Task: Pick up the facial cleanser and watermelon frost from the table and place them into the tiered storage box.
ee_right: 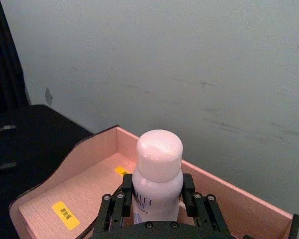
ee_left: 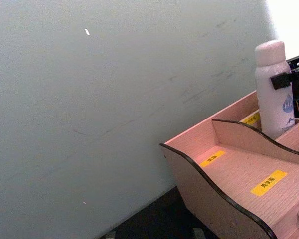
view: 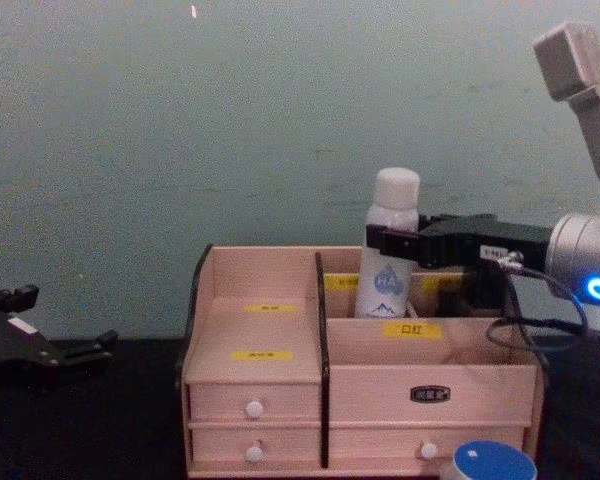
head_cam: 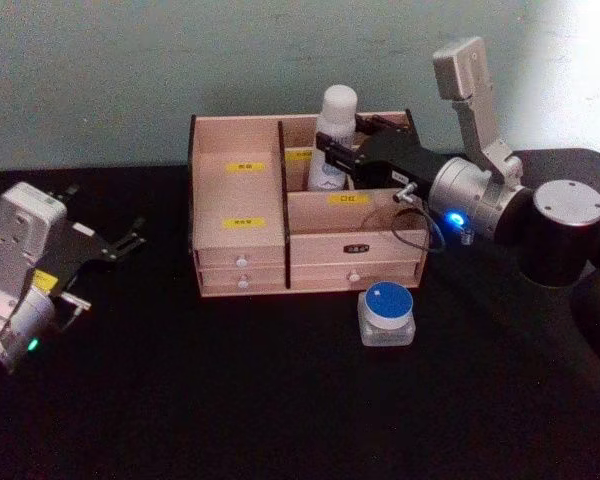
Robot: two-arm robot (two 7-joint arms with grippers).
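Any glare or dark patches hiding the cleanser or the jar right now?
Head view: the black table is dark and the parked left gripper's black jaws blend into it, but the watermelon frost stands out. Right wrist view: the facial cleanser cap is brightly lit between the right gripper's jaws. Left wrist view: a blown-out white corner beside it.

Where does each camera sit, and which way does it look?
Head: high, looking down on tiered storage box, watermelon frost, left gripper parked at left, right gripper.
Chest: low, facing the drawers; right arm enters, holding the facial cleanser.
Left wrist: beside the box, facing the wall.
Right wrist: behind its gripper, above the cleanser's cap.
All four share box and cleanser.
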